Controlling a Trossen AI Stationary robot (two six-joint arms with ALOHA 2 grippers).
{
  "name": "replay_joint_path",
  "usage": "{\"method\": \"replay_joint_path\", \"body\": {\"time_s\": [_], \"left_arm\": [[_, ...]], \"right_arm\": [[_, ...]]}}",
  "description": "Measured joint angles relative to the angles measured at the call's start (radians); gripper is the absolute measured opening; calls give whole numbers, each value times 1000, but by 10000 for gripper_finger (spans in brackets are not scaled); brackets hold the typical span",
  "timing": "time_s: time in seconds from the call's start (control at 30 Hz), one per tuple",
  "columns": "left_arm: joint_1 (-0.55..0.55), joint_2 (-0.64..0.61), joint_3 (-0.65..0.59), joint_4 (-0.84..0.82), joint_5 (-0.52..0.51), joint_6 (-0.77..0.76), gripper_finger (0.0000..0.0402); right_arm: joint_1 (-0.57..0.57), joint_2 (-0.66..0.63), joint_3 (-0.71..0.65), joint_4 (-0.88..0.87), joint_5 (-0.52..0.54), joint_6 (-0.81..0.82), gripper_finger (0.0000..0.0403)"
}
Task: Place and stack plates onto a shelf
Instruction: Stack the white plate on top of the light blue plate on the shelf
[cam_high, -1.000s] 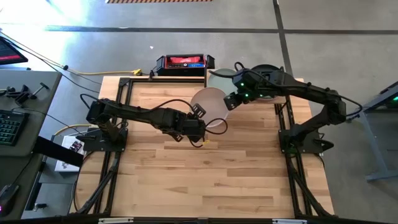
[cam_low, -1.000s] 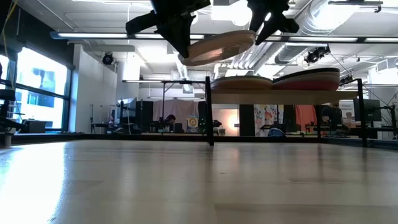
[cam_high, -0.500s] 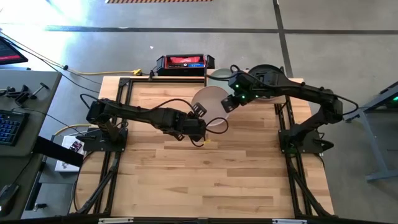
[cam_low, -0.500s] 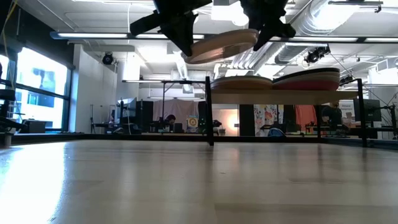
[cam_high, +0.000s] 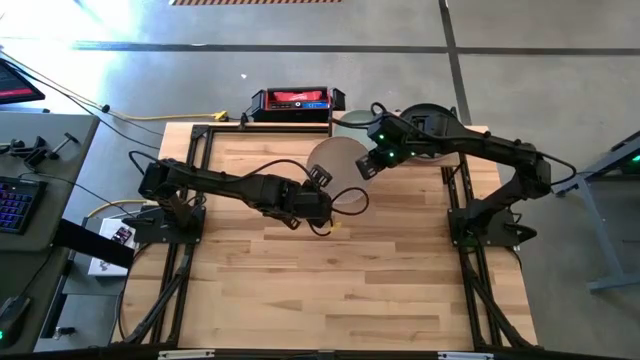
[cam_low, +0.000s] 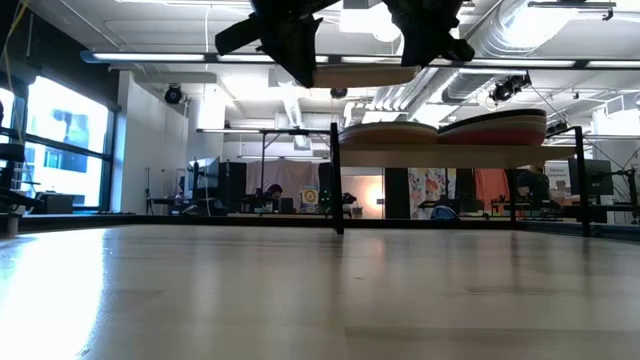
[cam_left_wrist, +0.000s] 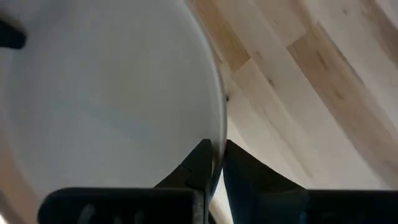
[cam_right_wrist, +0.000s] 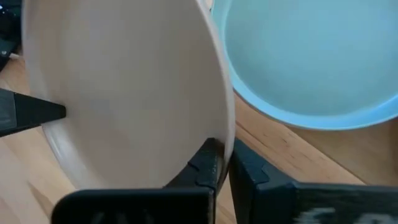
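A cream plate (cam_high: 338, 168) hangs level in the air over the table's far middle, held between both grippers. My left gripper (cam_high: 328, 203) is shut on its near rim, and my right gripper (cam_high: 368, 165) is shut on its far right rim. In the low view the plate (cam_low: 362, 75) shows edge-on above the shelf (cam_low: 450, 156). The shelf bears two low stacks of plates, a pale green-topped one (cam_low: 390, 132) and a dark-topped one (cam_low: 495, 126). A pale green plate (cam_right_wrist: 311, 62) lies just past the right gripper. My left gripper pinches the plate's rim (cam_left_wrist: 217, 146) between its two fingers, one above the plate and one below. It comes slanting down from the table's left side. The plate is lifted clear and level. My right gripper pinches the opposite rim (cam_right_wrist: 227, 144) between its two fingers, one finger on each face. It comes steeply down from the table's right side. The plate is clear of the table and the shelf.
A red and black box (cam_high: 297, 101) stands beyond the table's far edge. Black frame rails (cam_high: 200, 150) run along the left and right sides of the wooden tabletop (cam_high: 330, 290), whose near half is bare wood.
My right gripper has shut on the plate's far right rim. The plate, tilted a second ago with its right side higher, now hangs level between both grippers. My left gripper has kept its hold.
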Motion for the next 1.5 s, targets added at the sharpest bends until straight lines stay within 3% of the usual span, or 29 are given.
{"method": "replay_joint_path", "body": {"time_s": [0.4, 0.63, 1.03, 1.5], "left_arm": [[21, 0, 0, 3, 92, -300, 90], [13, 0, 0, 5, 38, -471, 129], [5, -4, 0, -2, -40, -702, 132], [-16, -5, 0, 0, -22, -802, 131]], "right_arm": [[-21, 0, 0, -11, -17, -1, 0], [-62, 0, 0, -21, -30, -13, 0], [-194, -1, 0, -29, -107, -86, 0], [-492, -1, 0, -26, -259, -129, 0]]}}
